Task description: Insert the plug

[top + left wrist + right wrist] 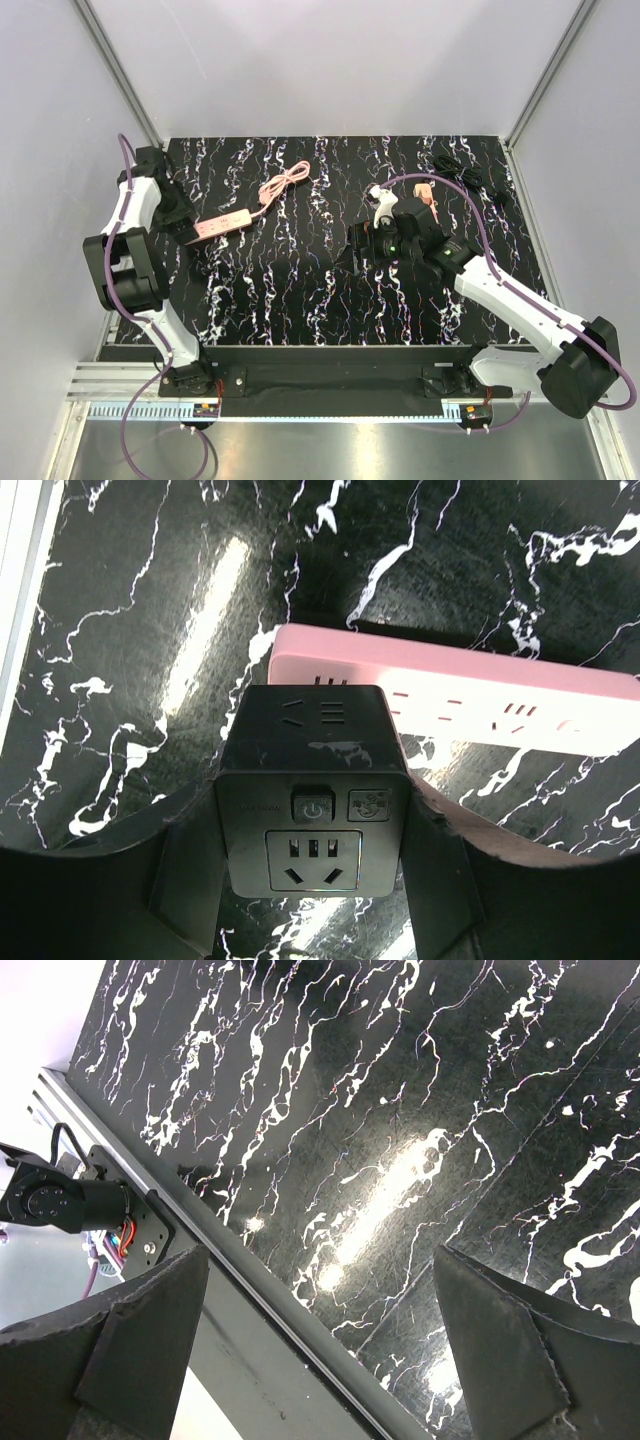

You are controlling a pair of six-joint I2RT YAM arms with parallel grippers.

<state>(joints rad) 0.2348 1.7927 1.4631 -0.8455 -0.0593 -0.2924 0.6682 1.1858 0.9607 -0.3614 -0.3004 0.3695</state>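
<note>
Small salmon-pink rounded-square plastic plug [425, 189], the only one in sight, lies toward the far right corner of the black white-veined marble-patterned desk [300, 300]. It is just beyond the right arm's wrist and apart from both pincers.

The right pincer [320, 1260] is spread wide with nothing between its two fingers. Its wrist camera shows only bare desk, the near edge and a bit of the robot's own hardware.

The left pincer [315, 815] sits near the left edge and pinches one black square plastic socket block [312, 780] by its sides (a power button and a three-pin outlet show on its face). Just past that block lies one long pink plastic power strip [222, 224], pointing mostly to the right. One thin pink cable [285, 185] lies looped at the strip's far end, near the middle of the far edge.

A small tangle of black cords [455, 165] lies at the far right corner; how many cannot be told.
</note>
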